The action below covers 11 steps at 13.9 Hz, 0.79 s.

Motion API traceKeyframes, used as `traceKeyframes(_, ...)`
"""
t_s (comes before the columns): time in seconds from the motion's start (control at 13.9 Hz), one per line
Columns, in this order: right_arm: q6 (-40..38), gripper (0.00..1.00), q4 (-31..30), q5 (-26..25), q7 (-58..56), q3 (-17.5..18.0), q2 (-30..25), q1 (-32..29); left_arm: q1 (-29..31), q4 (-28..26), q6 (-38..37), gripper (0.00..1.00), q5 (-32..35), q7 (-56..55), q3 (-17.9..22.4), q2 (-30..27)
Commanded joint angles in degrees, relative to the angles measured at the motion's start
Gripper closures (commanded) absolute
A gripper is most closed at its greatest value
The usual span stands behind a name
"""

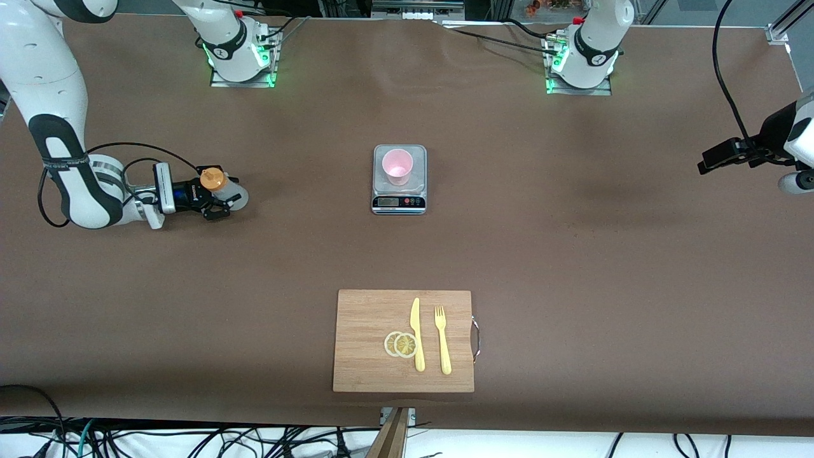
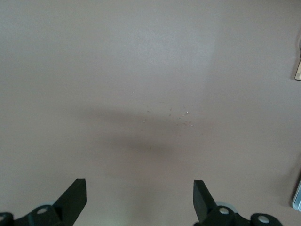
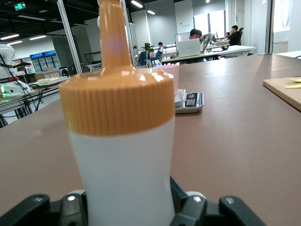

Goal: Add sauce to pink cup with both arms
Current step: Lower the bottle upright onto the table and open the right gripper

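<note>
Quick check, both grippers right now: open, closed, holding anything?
Left gripper: open, empty, over bare table.
Right gripper: fingers around the sauce bottle standing on the table; whether it grips cannot be told.

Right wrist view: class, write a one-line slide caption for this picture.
Right end effector around the base of the upright sauce bottle, with the pink cup on a scale farther along the brown table.

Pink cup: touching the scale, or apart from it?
Touching. The front view shows the pink cup standing upright on the scale platform; the right wrist view shows it resting there too.
</note>
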Motion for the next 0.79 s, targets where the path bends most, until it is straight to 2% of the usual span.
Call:
traceKeyframes(0.0,-1.07,0.00,-0.26,1.17,-0.48,0.67,-0.07,-1.28,-0.05,0.18,0.43,0.00,-1.86,-0.37,0.06,0.14)
traceKeyframes(0.36,-1.15,0.00,0.35,1.08,-0.21,0.76,-0.24,-3.03,-0.05,0.18,0.52,0.00,-1.86,-0.55,-0.29,0.23)
traceKeyframes(0.72,-1.77,0.00,5.35,0.30,0.14,0.67,-0.42,-5.75,-0.14,0.18,0.61,0.00,-1.86,-0.55,-0.37,0.32)
